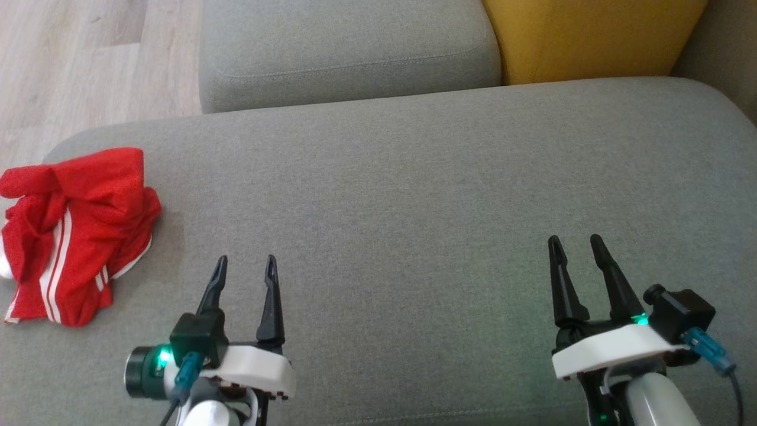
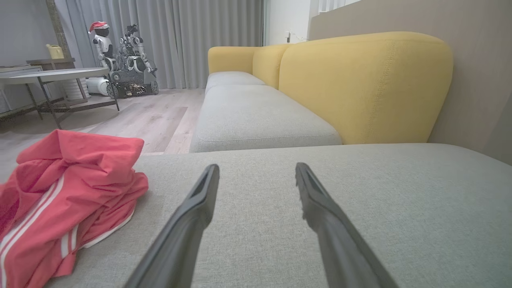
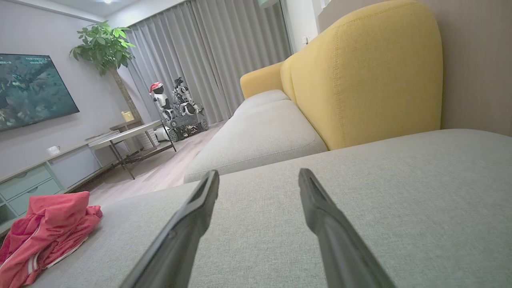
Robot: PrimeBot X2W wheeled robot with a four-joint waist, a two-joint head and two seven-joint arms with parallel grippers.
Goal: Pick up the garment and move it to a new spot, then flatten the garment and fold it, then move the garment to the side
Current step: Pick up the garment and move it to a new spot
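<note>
The garment (image 1: pixel 74 234) is red with white stripes and lies crumpled at the left end of the grey sofa seat (image 1: pixel 414 195). It also appears at the left of the left wrist view (image 2: pixel 60 204) and at the lower left of the right wrist view (image 3: pixel 44 236). My left gripper (image 1: pixel 246 262) hovers open over the seat, a short way right of the garment and apart from it, with nothing between its fingers. Far to the right, my right gripper (image 1: pixel 573 242) is open and empty too.
A second grey seat cushion (image 1: pixel 349 53) lies beyond the seat, with a yellow backrest (image 1: pixel 591 35) at the back right. Wooden floor (image 1: pixel 89 59) borders the sofa's left side. A low table (image 2: pixel 60 76) and a parked robot (image 2: pixel 128 64) stand across the room.
</note>
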